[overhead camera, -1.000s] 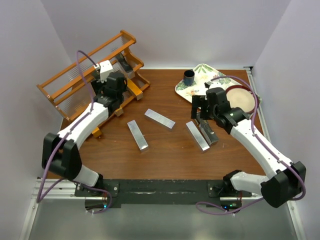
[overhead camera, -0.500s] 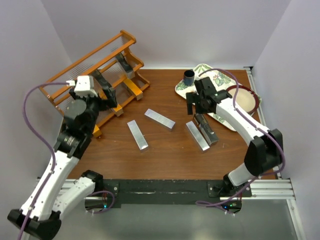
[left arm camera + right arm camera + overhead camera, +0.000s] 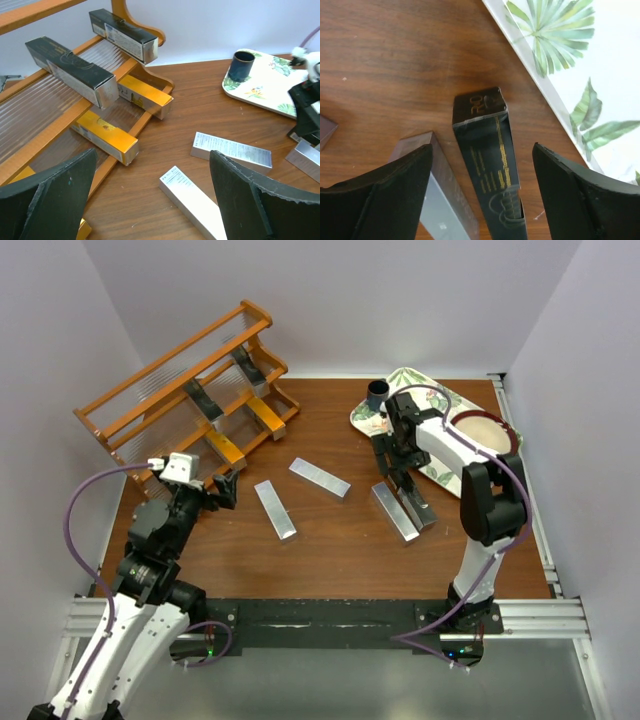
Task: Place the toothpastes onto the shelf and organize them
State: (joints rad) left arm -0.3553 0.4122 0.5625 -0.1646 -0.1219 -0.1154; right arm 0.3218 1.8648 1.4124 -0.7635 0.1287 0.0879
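Orange-brown wood marks the shelf (image 3: 160,365) at the far left of the surface (image 3: 330,550). Only the overhead view takes in both arms at once. It shows the left hand (image 3: 222,488) hanging just in front of the shelf and the right hand (image 3: 392,472) over a black carton (image 3: 418,508) near the floral tray (image 3: 366,418). The left wrist view reads the shelf's load better (two black cartons (image 3: 72,70) on the upper tiers, two gold cartons (image 3: 105,136) lower down). It also shows its own fingers (image 3: 55,195) spread wide with nothing between them. Two silver cartons (image 3: 231,151) lie loose on the wood beyond, and a dark cup (image 3: 242,66) stands on the tray. The right wrist view shows that hand open astride the black carton, with a gap on each side and a silver one just beside it. Another gold box at the shelf's foot is mostly hidden behind the left finger. A third silver box is cut off at that view's right edge.
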